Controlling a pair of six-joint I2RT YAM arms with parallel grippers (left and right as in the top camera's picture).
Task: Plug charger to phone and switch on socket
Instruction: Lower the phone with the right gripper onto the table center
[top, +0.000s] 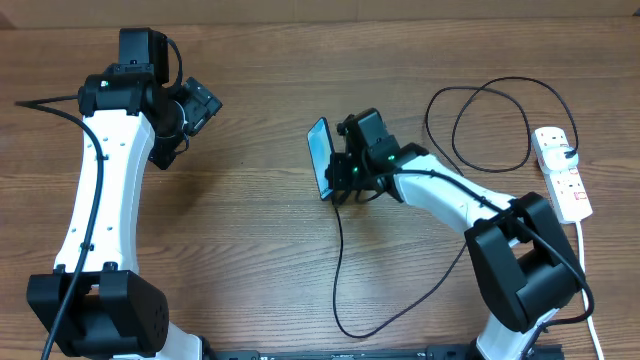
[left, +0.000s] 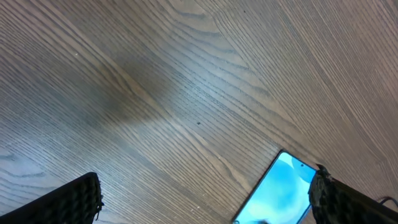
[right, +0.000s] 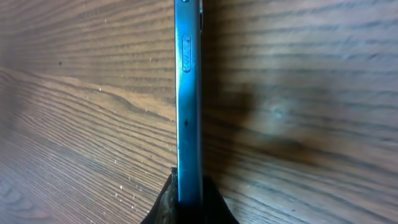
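Observation:
My right gripper (top: 345, 172) is shut on the phone (top: 320, 158) and holds it on its long edge above the table's middle. The right wrist view shows the phone's blue edge (right: 188, 93) clamped between the fingers (right: 189, 202). The charger (top: 338, 260) is a thin black cable that runs down from just below the phone, loops under the right arm and up to the socket (top: 562, 172), where its black plug sits. I cannot tell whether the connector tip is in the phone. My left gripper (top: 200, 105) is open and empty at the far left. Its view (left: 205, 205) shows the phone's light blue screen (left: 280, 193).
The socket's white cord (top: 586, 290) runs down the right edge of the table. The charger makes a wide loop (top: 480, 100) at the back right. Bare wooden table (top: 250, 230) lies between the two arms.

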